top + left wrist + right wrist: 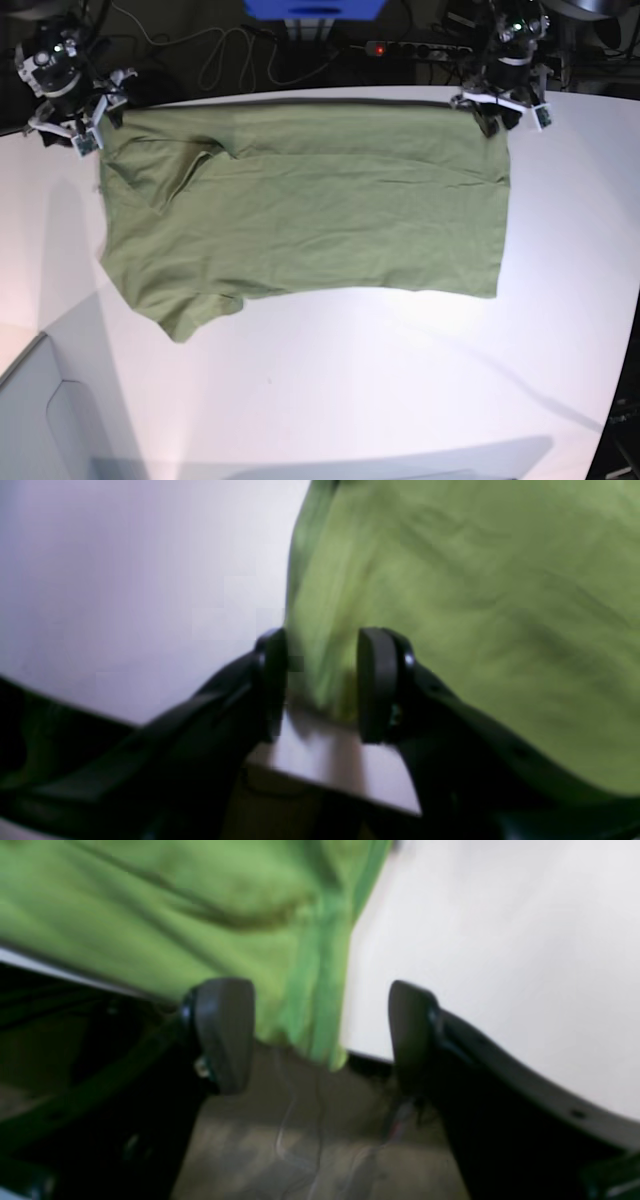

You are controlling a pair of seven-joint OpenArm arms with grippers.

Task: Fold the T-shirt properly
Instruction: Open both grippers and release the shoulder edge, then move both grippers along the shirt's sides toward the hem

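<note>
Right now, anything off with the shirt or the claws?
The T-shirt lies spread but not flat: a crease bunches near the sleeve at base-view left, and its far edge lies along the table edge. Both claws, left claw and right claw, are open above that edge, not clamped. No damage visible.

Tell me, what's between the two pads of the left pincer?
Nothing; a corner of the T-shirt lies below the open left pincer pads, seen in the left wrist view.

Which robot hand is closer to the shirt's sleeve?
Right. The right gripper sits at the far corner beside the sleeve end of the T-shirt; the left gripper is at the opposite far corner.
</note>
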